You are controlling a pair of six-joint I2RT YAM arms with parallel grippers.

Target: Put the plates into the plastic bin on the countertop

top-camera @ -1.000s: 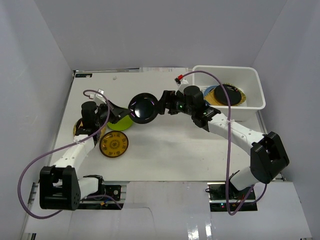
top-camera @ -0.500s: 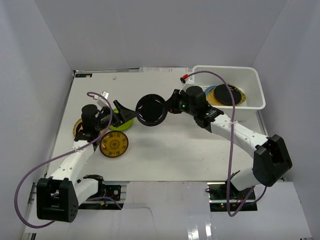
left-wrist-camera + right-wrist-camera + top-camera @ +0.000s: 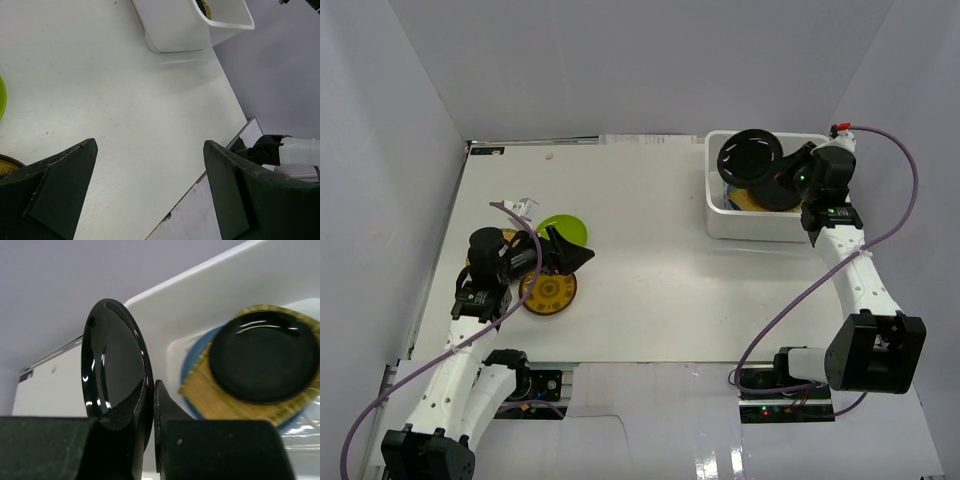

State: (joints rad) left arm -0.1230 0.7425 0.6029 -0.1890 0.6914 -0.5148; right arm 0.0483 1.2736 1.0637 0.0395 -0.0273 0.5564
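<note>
Right wrist view: glossy round black plate (image 3: 112, 365) clamped edgewise in right fingers (image 3: 210, 450); left fingers (image 3: 55, 195) spread apart.

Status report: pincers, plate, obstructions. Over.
Right pincer shut on black plate, held on edge over the bin. Left pincer open, empty. No obstruction seen.
</note>
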